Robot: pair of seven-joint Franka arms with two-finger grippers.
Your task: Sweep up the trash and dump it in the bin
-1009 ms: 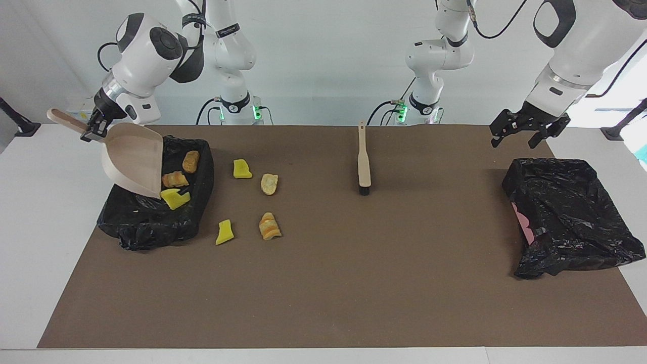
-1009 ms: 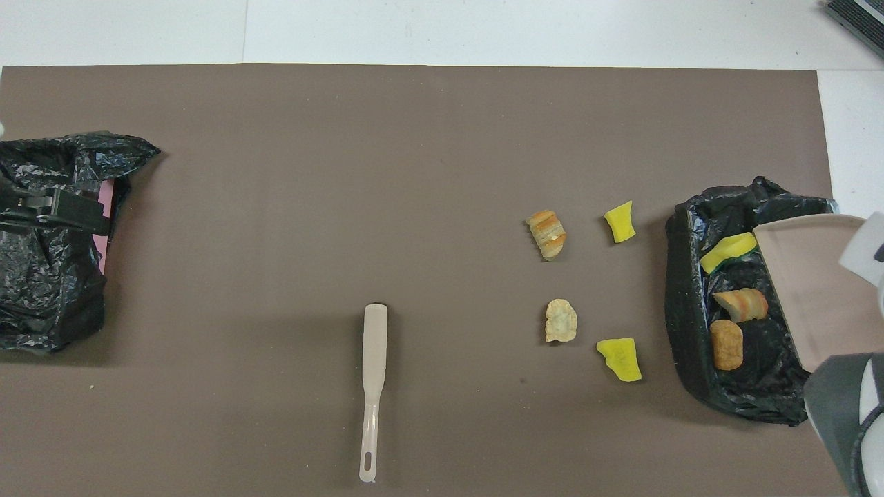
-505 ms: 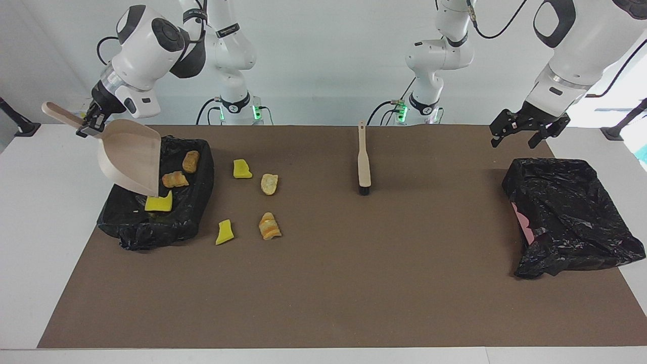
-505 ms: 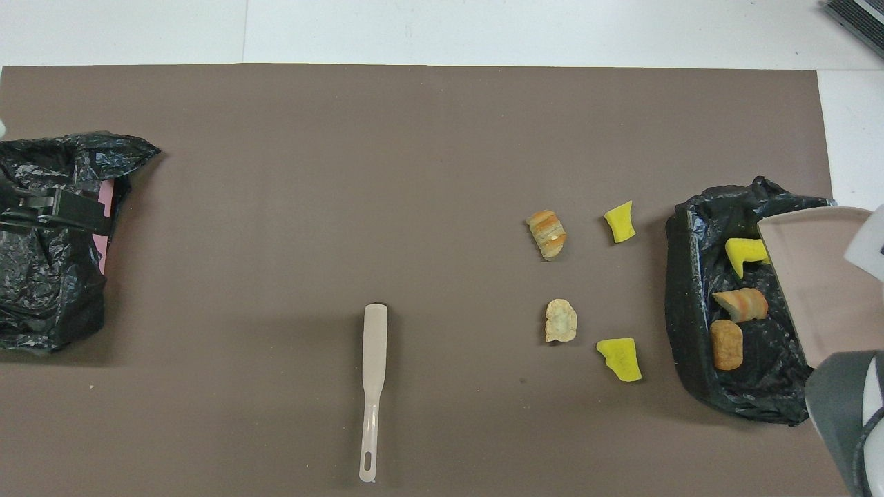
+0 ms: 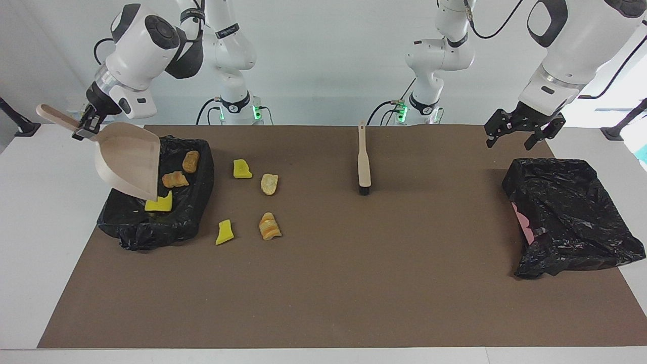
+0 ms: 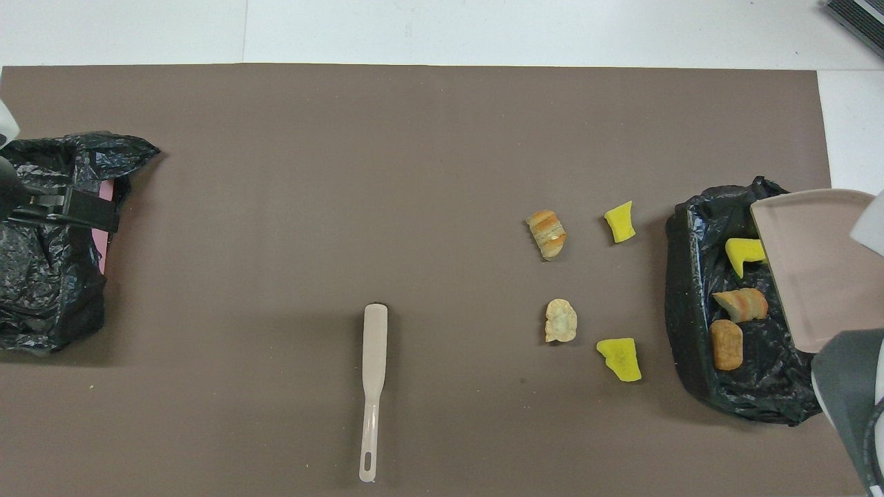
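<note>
My right gripper (image 5: 83, 126) is shut on the handle of the beige dustpan (image 5: 129, 159), which hangs tilted mouth-down over the black-lined bin (image 5: 151, 230) at the right arm's end. Three pieces of trash lie in the bin: a yellow chunk (image 5: 158, 203), a striped bread lump (image 5: 174, 179) and a brown lump (image 5: 190, 161). Several more scraps lie on the mat beside the bin, among them a yellow chunk (image 6: 620, 221) and a pale lump (image 6: 560, 320). My left gripper (image 5: 520, 134) hangs open and holds nothing, above the mat beside the black bag (image 5: 566, 212).
The beige brush (image 5: 363, 162) lies on the brown mat (image 5: 354, 283) mid-table, handle toward the robots, bristles down. The crumpled black bag at the left arm's end shows a pink patch (image 5: 523, 227) at its side.
The dustpan has risen and drawn back toward the table's end. The yellow chunk slid off its lip and settled in the bin. My left gripper shifted slightly.
</note>
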